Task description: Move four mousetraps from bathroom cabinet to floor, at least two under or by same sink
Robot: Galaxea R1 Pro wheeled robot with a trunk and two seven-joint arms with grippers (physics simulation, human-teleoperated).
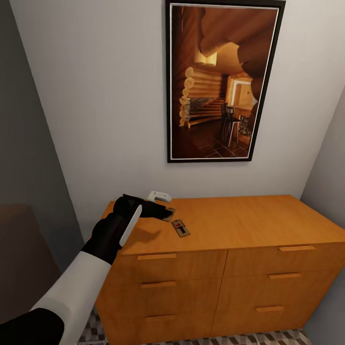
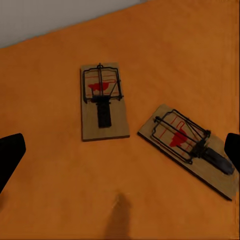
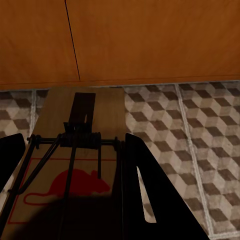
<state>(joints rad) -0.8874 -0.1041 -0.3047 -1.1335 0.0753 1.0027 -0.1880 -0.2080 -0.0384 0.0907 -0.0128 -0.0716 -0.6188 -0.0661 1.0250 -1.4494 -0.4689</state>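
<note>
On the cabinet (image 1: 249, 220) top lie two mousetraps, one (image 2: 103, 102) straight and one (image 2: 190, 147) slanted. In the head view one mousetrap (image 1: 180, 228) lies just right of my left gripper (image 1: 162, 211), and the other sits under its fingers. The left gripper (image 2: 120, 155) hovers open above both, its fingertips (image 2: 10, 155) at the view's edges. A third mousetrap (image 3: 65, 150) sits between the fingers of my right gripper (image 3: 75, 142), which is shut on it, low over the bathroom floor (image 3: 200, 125) in front of the cabinet (image 3: 150, 40).
A framed picture (image 1: 223, 81) hangs on the white wall behind the cabinet. Walls close in at both sides. A strip of patterned floor (image 1: 287, 338) shows at the cabinet's foot. The drawers (image 1: 158, 257) are closed.
</note>
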